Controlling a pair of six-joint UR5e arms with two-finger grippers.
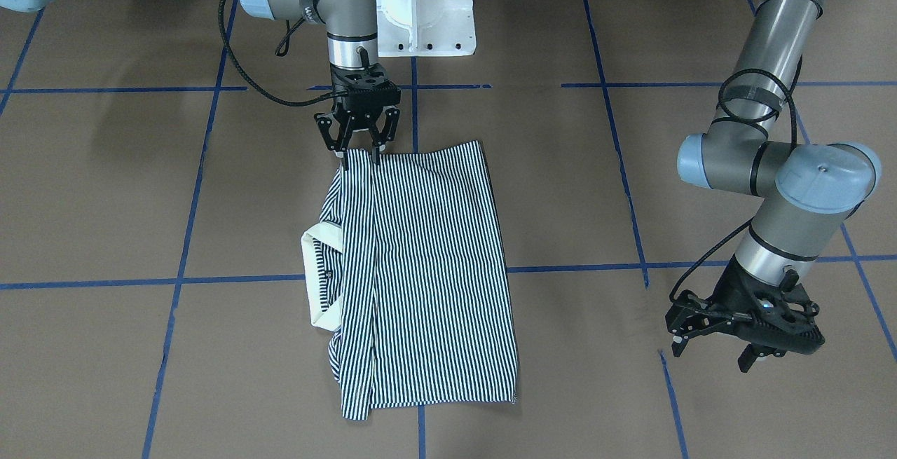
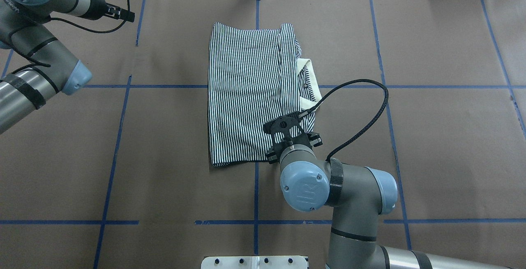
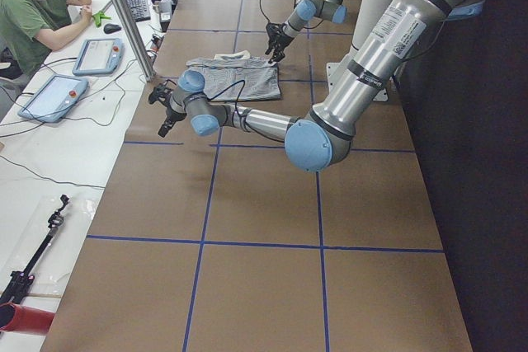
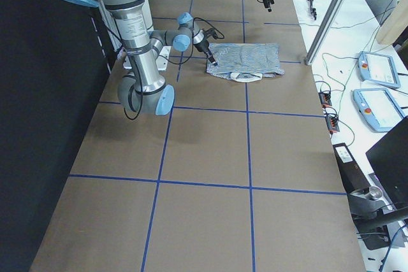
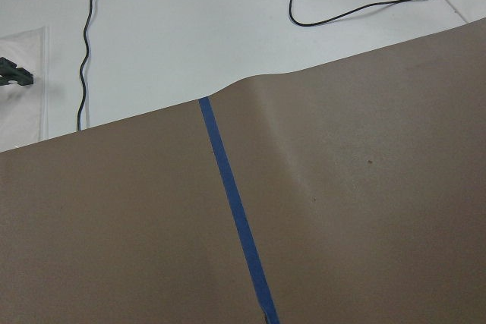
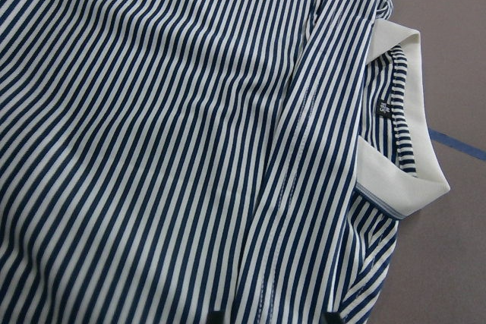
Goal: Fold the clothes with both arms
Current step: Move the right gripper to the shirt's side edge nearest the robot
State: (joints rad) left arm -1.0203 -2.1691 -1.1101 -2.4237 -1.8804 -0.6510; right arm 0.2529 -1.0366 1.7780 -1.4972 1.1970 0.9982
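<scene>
Overhead exterior view: folded striped polo shirt (image 2: 246, 96) centred on desk (image 2: 411, 158). Right tool (image 1: 359, 154), fingers wide, straddles its five-o'clock corner. Left tool (image 1: 711, 357) wide, empty, at ten o'clock. Likely light, limp cloth; pinch corners.

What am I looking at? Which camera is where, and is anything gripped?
The machine is a left arm and a right arm, each with a two-finger gripper, at a brown table. One view looks down from behind the robot, one faces it from across the table (sides mirrored), two look along the table from its ends, and one camera sits on each wrist. A striped polo shirt, partly folded, lies flat, its white collar sticking out at one side. The right gripper stands open with its tips at the shirt's corner nearest the robot; its wrist camera sees the stripes close up. The left gripper hangs open over bare table. Nothing is held.
</scene>
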